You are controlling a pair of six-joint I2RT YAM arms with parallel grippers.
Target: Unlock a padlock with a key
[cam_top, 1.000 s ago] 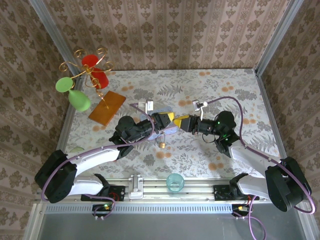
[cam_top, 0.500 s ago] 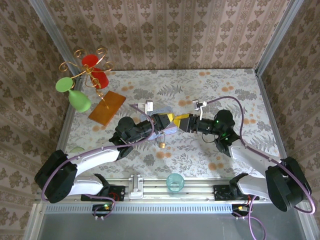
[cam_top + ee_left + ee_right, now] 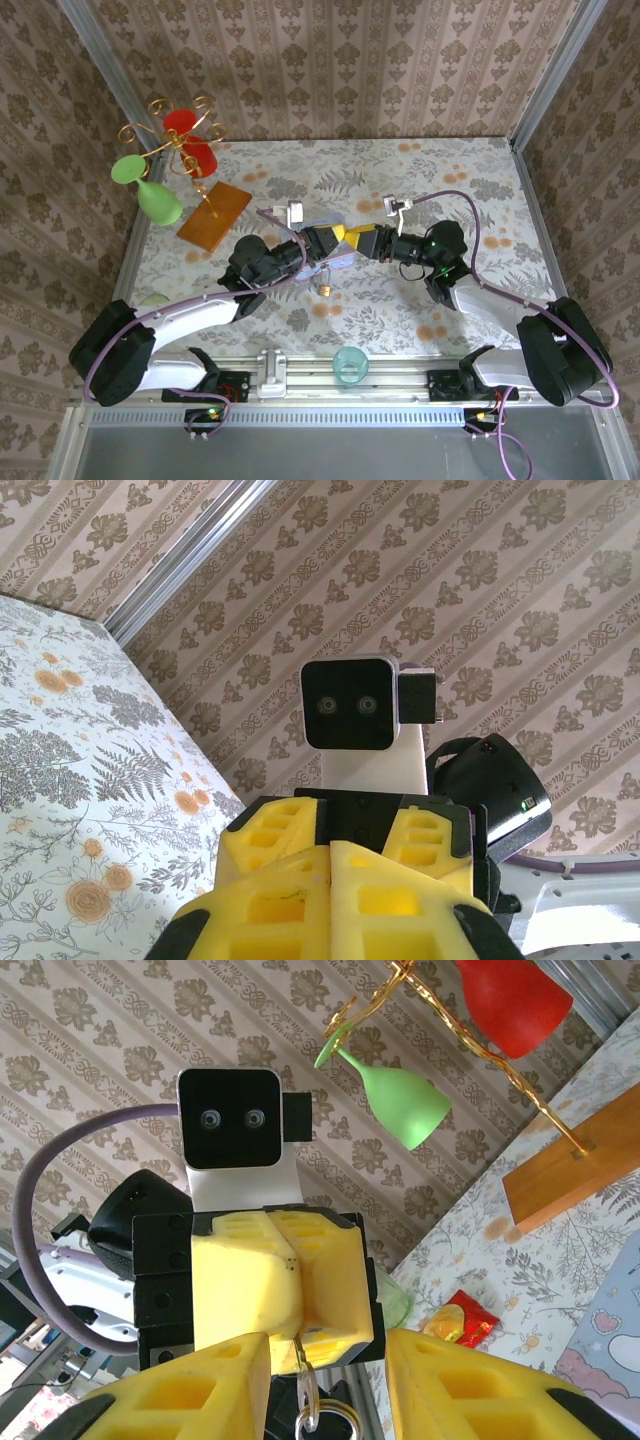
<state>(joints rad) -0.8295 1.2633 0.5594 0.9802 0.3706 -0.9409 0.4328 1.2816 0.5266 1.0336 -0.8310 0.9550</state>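
Note:
My left gripper (image 3: 333,241) is raised over the middle of the table and is shut on a small silvery key (image 3: 304,1357). The key pokes down from its yellow fingers (image 3: 250,1280), and a key ring (image 3: 327,1426) hangs from it. My right gripper (image 3: 362,240) faces it tip to tip. The right gripper (image 3: 328,1348) is open, its fingertips on either side of the key and not touching it. The tiny brass padlock (image 3: 324,289) shows just below the left gripper; I cannot tell whether it hangs or lies on the table. In the left wrist view my left gripper (image 3: 331,852) has its jaws pressed together.
A pale blue tin (image 3: 322,223) lies under the grippers. A wire stand on a wooden base (image 3: 214,215) holds a red goblet (image 3: 192,137) and a green goblet (image 3: 155,193) at the back left. A teal cup (image 3: 350,364) sits on the front rail. A red-and-yellow packet (image 3: 463,1320) lies on the cloth.
The right gripper has moved a little left, closer to the left gripper's tips. The left arm has hardly moved and still holds the key.

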